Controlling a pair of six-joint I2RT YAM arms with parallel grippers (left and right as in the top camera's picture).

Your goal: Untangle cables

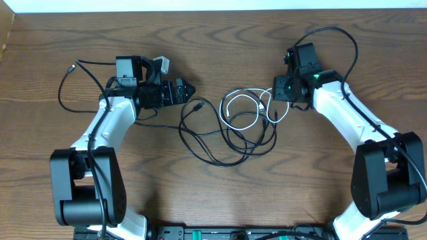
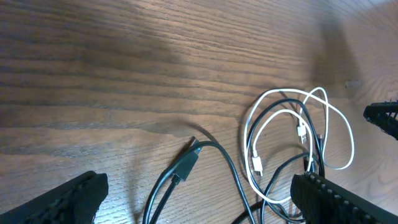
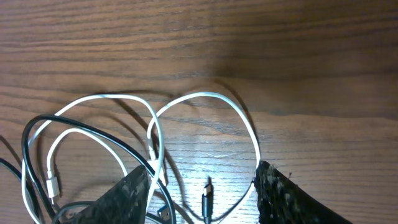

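The cables lie tangled mid-table: a white cable in loops, laid over several black cables. My left gripper hovers at their left edge, open wide. In the left wrist view its fingers straddle a black plug, with the white cable to the right. My right gripper is over the tangle's right side. In the right wrist view its jaws stand apart over a black plug. The white cable arcs between them and runs along the right finger. Nothing is gripped.
The thick black arm wire arches over the left arm, and another arches over the right arm. The table's far edge meets a white wall. Both arm bases and a black strip sit along the near edge.
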